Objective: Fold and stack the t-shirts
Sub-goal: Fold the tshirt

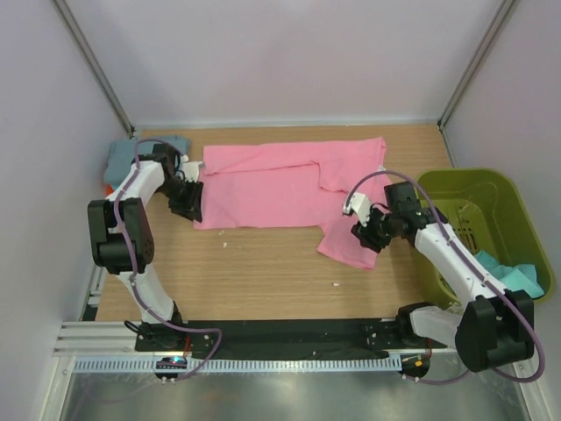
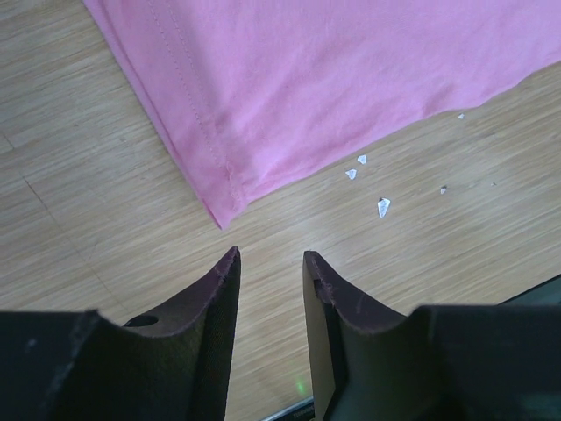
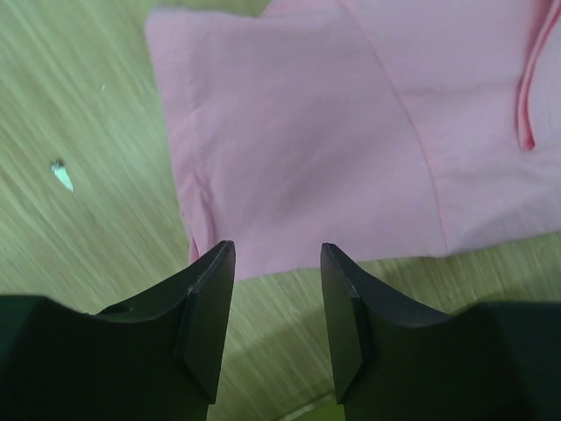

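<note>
A bright pink t-shirt [image 1: 280, 184] lies partly folded across the far half of the table, one sleeve reaching toward the front right. My left gripper [image 1: 188, 206] is open and empty beside the shirt's near left corner [image 2: 223, 210], just short of it. My right gripper [image 1: 366, 235] is open and empty at the sleeve's edge [image 3: 298, 175], above the pink cloth. A grey-blue shirt [image 1: 131, 158] lies folded at the far left with an orange one [image 1: 107, 187] showing under it. A teal shirt [image 1: 508, 274] sits in the basket.
An olive-green plastic basket [image 1: 465, 184] stands at the right edge of the table, close to my right arm. Small white scraps [image 2: 383, 206] lie on the wood near the shirt's front edge. White walls close in the table on three sides.
</note>
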You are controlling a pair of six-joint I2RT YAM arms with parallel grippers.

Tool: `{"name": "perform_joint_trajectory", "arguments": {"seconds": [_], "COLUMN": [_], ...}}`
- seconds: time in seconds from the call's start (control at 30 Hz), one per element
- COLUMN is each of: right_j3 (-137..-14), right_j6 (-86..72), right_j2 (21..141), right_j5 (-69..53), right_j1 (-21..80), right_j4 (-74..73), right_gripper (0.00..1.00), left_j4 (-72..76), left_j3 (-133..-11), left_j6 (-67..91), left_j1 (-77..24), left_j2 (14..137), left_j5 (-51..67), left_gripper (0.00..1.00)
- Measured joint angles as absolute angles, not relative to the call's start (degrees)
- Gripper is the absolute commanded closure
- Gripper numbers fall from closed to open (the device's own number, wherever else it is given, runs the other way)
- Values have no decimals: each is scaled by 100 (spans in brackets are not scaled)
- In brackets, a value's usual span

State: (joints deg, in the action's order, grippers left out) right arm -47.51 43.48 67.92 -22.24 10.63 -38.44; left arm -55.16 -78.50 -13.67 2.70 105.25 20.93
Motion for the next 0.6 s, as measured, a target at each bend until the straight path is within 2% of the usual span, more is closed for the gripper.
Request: {"name": "perform_joint_trajectory", "arguments": {"seconds": [0.3, 0.6], "right_j3": [-4187, -3885], "right_j6": [6261, 6930], "right_j2": [6292, 6184], "right_j5": [-2250, -2265], "right_j1": [1269, 1573], "right_j4": [-4598, -5033], "right_gripper": [53, 53], "left_j4": [-5330, -5203], "left_j3": [-7872, -7872], "left_j6": [-1262, -1164], "left_j1": [270, 270], "left_j2": [10702, 10809], "left_j5": [2043, 2032], "left_gripper": [64, 64]}}
